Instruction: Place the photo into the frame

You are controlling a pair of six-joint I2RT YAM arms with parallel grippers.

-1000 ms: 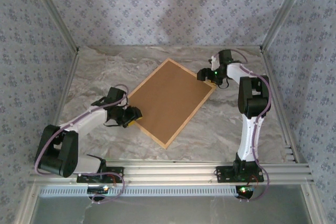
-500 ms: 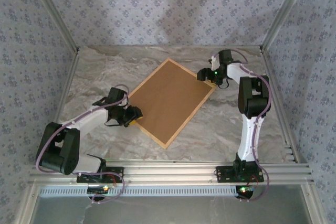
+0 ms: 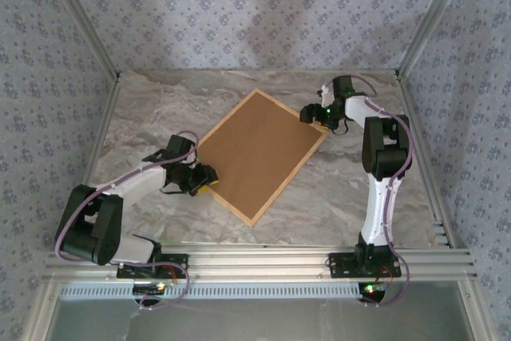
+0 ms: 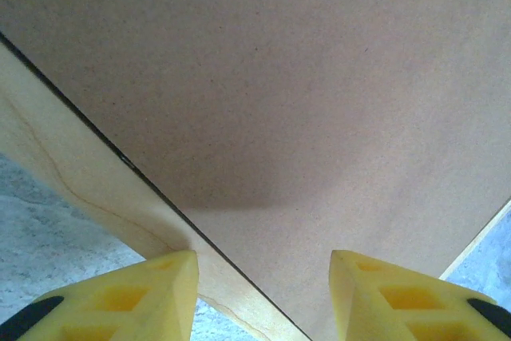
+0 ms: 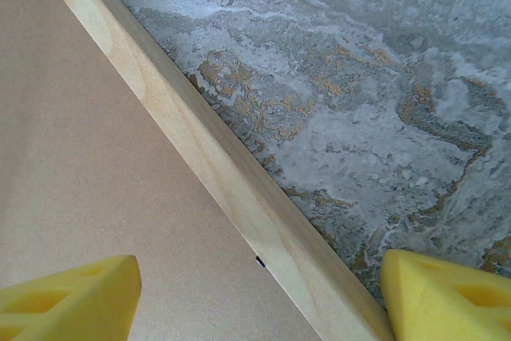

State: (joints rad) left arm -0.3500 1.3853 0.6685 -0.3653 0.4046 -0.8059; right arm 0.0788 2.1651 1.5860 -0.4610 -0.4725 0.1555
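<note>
On the gray marble table (image 3: pixel 160 109), the frame (image 3: pixel 286 182) is lying flat near the middle. It is turned so its corners are pointing to the sides, the back and the front. It is showing a thin rim of light wood with wavy lines in the grain. A plain brown board (image 3: pixel 255 153) is sitting inside the rim and covering the whole inside. From the left wrist, a thin dark gap is showing between the board and the wood.

At the frame's left corner, the left gripper (image 3: pixel 206 180) is hanging low over the frame. Its two yellow fingers (image 4: pixel 128 297) are standing a fair way apart. One finger is hanging over the wood rim and the other over the board. Nothing is being pinched between them, so it is holding nothing. I cannot tell if the tips are touching the board.

Near the frame's right corner, the right gripper (image 3: pixel 310 114) is hanging over the rim. Its yellow fingers (image 5: pixel 72 301) are spreading wide. One finger is hanging over the board and the other over the table, and the wood rim is running between them. It is gripping nothing. I cannot tell if it is touching the wood.
</note>
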